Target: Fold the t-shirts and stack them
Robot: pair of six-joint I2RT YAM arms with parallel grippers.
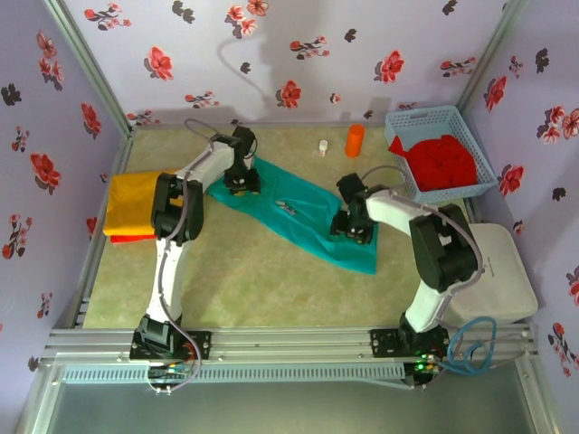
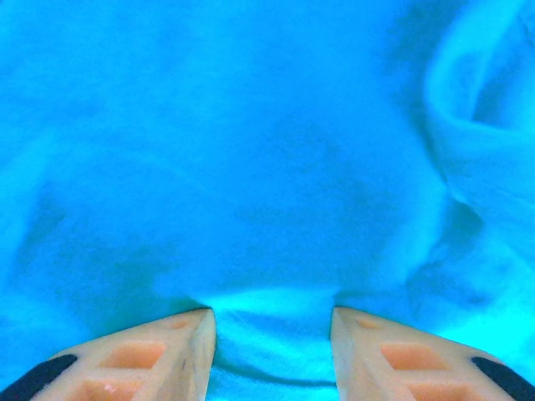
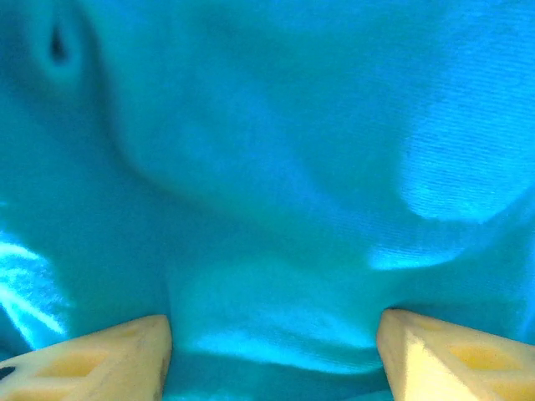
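Note:
A teal t-shirt (image 1: 298,212) lies stretched out diagonally across the middle of the table. My left gripper (image 1: 241,185) is down on its far left end. In the left wrist view the left gripper (image 2: 272,322) is open, its tips pressed into the teal t-shirt (image 2: 251,167), and a low ridge of cloth rises between them. My right gripper (image 1: 353,231) is down on the near right end. In the right wrist view the right gripper (image 3: 274,330) is also open, wide apart on the teal t-shirt (image 3: 267,167). A folded yellow-orange t-shirt (image 1: 134,203) lies on a red t-shirt (image 1: 127,237) at the left edge.
A light blue basket (image 1: 434,113) at the back right holds crumpled red t-shirts (image 1: 443,161). An orange cylinder (image 1: 355,140) and a small white bottle (image 1: 323,146) stand at the back. A white box (image 1: 507,271) sits at the right edge.

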